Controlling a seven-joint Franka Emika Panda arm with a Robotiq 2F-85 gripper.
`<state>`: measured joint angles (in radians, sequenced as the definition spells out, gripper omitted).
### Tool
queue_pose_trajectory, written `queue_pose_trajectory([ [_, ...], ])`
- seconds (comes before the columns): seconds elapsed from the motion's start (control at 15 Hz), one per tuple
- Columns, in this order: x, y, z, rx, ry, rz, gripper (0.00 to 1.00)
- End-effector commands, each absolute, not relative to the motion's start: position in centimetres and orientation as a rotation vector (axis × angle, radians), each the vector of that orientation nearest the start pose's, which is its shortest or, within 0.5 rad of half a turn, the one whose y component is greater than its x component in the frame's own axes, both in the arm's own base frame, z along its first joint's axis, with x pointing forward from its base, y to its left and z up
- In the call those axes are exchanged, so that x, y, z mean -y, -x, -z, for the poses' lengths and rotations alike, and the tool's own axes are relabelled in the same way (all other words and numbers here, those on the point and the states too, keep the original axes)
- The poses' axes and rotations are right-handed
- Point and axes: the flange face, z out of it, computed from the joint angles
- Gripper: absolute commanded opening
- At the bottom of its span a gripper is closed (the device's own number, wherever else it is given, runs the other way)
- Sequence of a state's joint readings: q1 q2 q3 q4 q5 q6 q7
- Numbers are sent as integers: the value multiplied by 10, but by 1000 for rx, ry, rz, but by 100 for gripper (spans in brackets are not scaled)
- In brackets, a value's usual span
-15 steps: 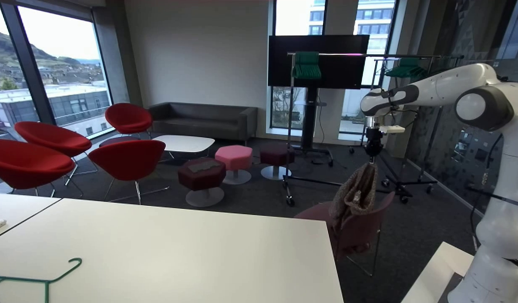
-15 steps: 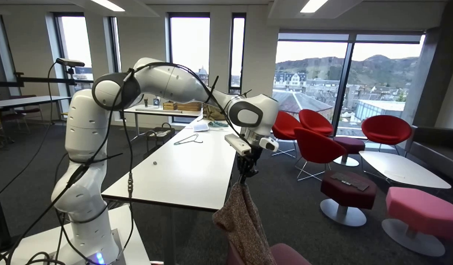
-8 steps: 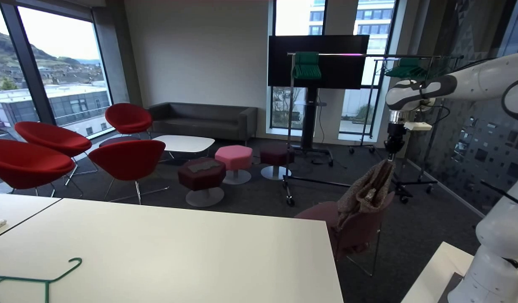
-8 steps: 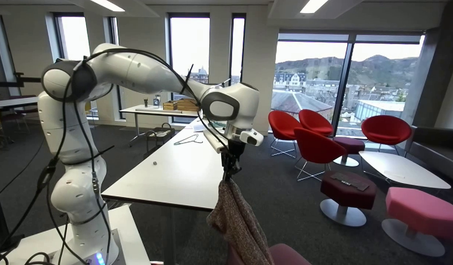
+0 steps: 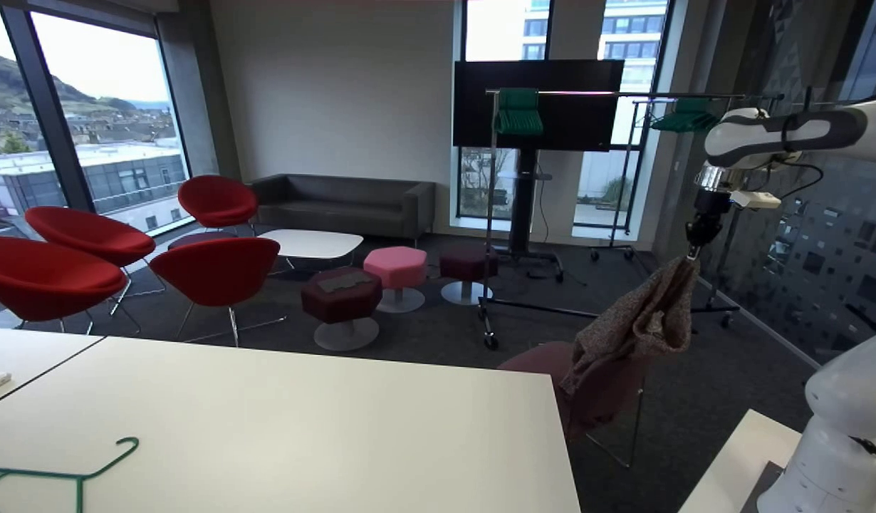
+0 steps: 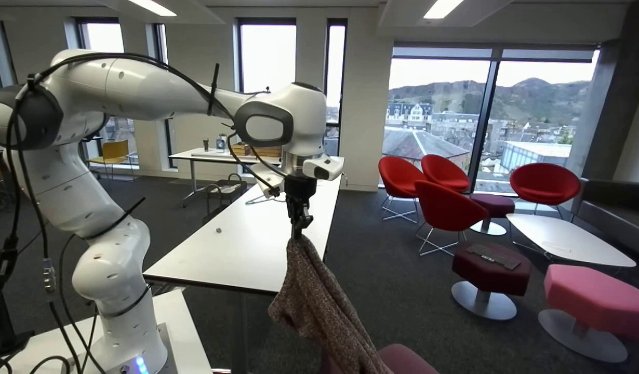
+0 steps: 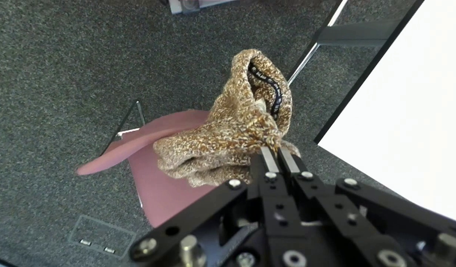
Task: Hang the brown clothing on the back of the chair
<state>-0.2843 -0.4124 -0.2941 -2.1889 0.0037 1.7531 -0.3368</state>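
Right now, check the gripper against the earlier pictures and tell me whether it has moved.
Yes: in an exterior view, the gripper has moved toward the picture's right, farther right of the black screen.

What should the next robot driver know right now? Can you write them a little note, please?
Gripper: closed on one end of the brown knitted garment, holding it up.
Where: the garment slants down from there across the back of the pink chair, beside the white table.
Done: garment gripped and over the chair back.
Left: probably lower this end, open the gripper, back away.
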Motion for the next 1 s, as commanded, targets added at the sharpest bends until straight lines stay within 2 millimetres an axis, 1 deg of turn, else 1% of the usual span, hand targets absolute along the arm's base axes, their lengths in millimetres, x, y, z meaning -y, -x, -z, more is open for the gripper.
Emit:
queue_pose_trajectory([
  [0.0, 215, -342, -499, -211, 2926, -116, 1],
  [0.2, 192, -339, -455, -153, 2877, -279, 1],
  [0.33, 182, -334, -431, -131, 2851, -376, 1],
  [0.47, 176, -330, -415, -117, 2830, -443, 1],
  [0.6, 175, -326, -403, -122, 2811, -499, 1],
  [0.8, 173, -328, -392, -130, 2793, -537, 1],
  [0.87, 173, -330, -389, -133, 2793, -550, 29],
  [0.93, 173, -331, -387, -132, 2789, -559, 30],
])
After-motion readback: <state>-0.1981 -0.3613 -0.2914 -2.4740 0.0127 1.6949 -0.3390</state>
